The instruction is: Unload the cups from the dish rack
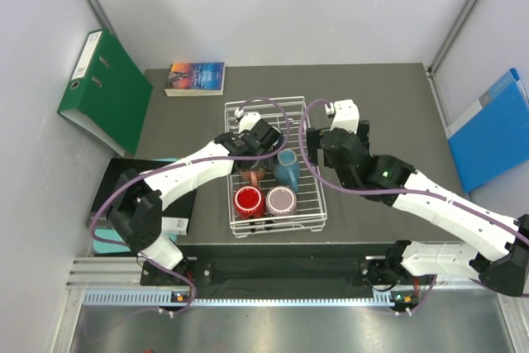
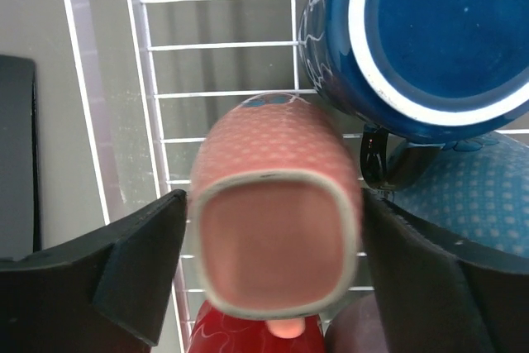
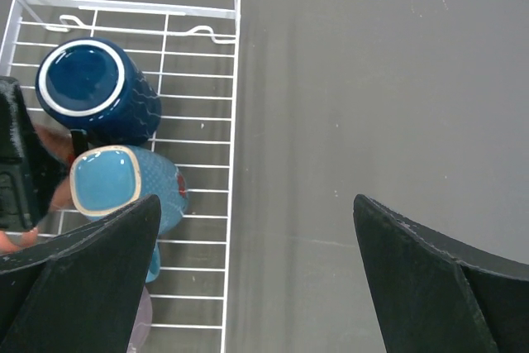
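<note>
The white wire dish rack (image 1: pixel 306 204) sits mid-table. The red cup (image 1: pixel 248 200) and the pale mauve cup (image 1: pixel 280 200) stand at its near end, and the teal cup (image 1: pixel 288 169) is behind them. My left gripper (image 1: pixel 253 157) reaches into the rack. In the left wrist view it (image 2: pixel 277 279) is open around the salmon-pink cup (image 2: pixel 277 237), base towards the camera, one finger on each side. The dark blue cup (image 2: pixel 430 31) is just beyond it. My right gripper (image 1: pixel 329 148) is open and empty over bare table right of the rack (image 3: pixel 231 121).
A green binder (image 1: pixel 103 93) leans at the far left and a book (image 1: pixel 196 78) lies at the back edge. A blue folder (image 1: pixel 492 130) leans on the right. A black flat object (image 1: pixel 136 196) lies left of the rack. My left arm crosses the rack's left side.
</note>
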{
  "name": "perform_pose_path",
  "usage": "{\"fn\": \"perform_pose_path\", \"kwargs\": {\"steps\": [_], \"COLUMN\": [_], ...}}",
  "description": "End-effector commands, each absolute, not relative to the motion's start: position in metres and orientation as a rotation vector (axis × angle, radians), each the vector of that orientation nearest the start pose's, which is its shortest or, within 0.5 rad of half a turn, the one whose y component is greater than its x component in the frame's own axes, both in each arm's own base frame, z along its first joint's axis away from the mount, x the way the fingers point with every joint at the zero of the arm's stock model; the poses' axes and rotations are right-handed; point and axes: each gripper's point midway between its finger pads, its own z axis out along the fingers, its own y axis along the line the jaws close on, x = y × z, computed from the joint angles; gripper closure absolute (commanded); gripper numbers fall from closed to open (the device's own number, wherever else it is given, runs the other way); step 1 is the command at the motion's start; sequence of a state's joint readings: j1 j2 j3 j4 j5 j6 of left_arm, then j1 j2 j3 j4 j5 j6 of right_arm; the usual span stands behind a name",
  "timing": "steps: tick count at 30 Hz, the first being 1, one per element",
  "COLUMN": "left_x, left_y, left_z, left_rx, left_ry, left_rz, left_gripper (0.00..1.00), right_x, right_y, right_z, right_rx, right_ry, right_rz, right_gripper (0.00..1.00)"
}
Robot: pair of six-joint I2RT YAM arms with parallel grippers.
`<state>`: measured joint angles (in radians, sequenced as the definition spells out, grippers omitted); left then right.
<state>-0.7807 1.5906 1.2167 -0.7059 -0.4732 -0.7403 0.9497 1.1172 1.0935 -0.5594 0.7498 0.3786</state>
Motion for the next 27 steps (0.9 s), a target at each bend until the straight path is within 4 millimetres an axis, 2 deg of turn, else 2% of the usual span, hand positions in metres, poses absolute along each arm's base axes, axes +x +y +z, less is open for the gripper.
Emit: {"fn": "perform_pose_path", "kwargs": {"steps": [1,2,5,6,7,8,9,14,17,18,20,21,27], "left_x": [0.297,0.298,0.298,0.297,0.298,0.298,0.297,0.299,0.302,0.305,0.305,0.308,0.312], "left_y": [-0.216,-0.215,-0.214,-0.214,-0.214,-0.215,-0.214,-0.212,-0.209,-0.210,-0.205,-0.206,-0.206], "left_z": [0.114,0.116,0.118,0.118,0.120,0.121,0.122,0.135,0.154,0.166,0.176,0.187,0.225], "left_rx": [-0.114,-0.115,-0.103,-0.098,-0.090,-0.084,-0.084,-0.079,-0.082,-0.086,-0.086,-0.091,-0.086], "left_ry": [2.455,2.449,2.444,2.446,2.444,2.444,2.444,2.415,2.372,2.349,2.339,2.320,2.272], "left_rz": [-0.002,-0.002,0.005,0.007,0.006,0.004,0.004,-0.008,-0.013,-0.023,0.005,-0.007,-0.032], "left_gripper": [0.23,0.35,0.55,0.73,0.85,0.95,1.00,1.00,1.00,1.00,1.00,1.00,1.00], "right_x": [0.268,0.268,0.269,0.269,0.269,0.269,0.269,0.270,0.271,0.271,0.272,0.272,0.276], "right_y": [0.182,0.182,0.183,0.182,0.183,0.183,0.183,0.181,0.181,0.182,0.183,0.184,0.185], "right_z": [0.263,0.261,0.260,0.260,0.260,0.258,0.259,0.257,0.260,0.261,0.263,0.264,0.274], "right_rx": [-0.109,-0.111,-0.117,-0.116,-0.117,-0.120,-0.119,-0.126,-0.127,-0.128,-0.134,-0.135,-0.126], "right_ry": [1.956,1.959,1.961,1.960,1.961,1.961,1.960,1.959,1.953,1.949,1.945,1.942,1.922], "right_rz": [0.058,0.055,0.050,0.051,0.052,0.048,0.049,0.033,0.028,0.032,0.035,0.038,0.037], "right_gripper": [0.00,0.00,0.00,0.00,0.00,0.00,0.00,0.00,0.00,0.00,0.00,0.00,0.00]}}
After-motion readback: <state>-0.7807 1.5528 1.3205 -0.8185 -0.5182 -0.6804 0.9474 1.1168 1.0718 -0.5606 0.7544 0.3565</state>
